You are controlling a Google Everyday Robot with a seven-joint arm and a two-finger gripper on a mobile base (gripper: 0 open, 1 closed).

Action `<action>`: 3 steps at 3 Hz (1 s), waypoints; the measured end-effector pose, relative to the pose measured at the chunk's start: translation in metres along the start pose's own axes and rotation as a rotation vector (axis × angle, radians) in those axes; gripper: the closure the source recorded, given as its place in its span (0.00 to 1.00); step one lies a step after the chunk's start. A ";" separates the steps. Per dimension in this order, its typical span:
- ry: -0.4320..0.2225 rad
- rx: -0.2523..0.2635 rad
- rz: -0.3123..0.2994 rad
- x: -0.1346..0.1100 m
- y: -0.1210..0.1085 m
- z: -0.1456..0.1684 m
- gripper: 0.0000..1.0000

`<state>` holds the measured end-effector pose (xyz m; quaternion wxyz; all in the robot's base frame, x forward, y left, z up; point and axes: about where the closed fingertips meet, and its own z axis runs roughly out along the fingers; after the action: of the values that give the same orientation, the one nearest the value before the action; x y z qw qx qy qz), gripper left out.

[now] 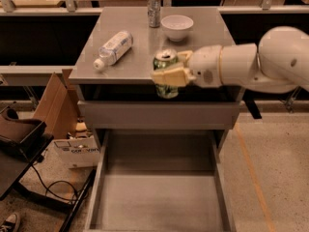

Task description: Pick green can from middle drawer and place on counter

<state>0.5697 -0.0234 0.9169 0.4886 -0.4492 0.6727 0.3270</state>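
Note:
My gripper is shut on the green can, which has a silver top and pull tab, and holds it upright in the air at the counter's front edge. The arm comes in from the right. The counter is the grey top of the drawer cabinet. The middle drawer stands pulled out below, its flat grey floor bare.
On the counter lie a clear plastic bottle on its side at the left, a tall slim silver can at the back, and a white bowl beside it. A cardboard box and cables sit on the floor to the left.

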 end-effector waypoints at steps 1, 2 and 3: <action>0.063 0.137 -0.014 -0.039 -0.067 0.005 1.00; 0.097 0.208 0.042 -0.037 -0.113 0.030 1.00; 0.062 0.246 0.147 -0.004 -0.149 0.050 1.00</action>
<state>0.7255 -0.0353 0.9047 0.4936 -0.3455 0.7535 0.2630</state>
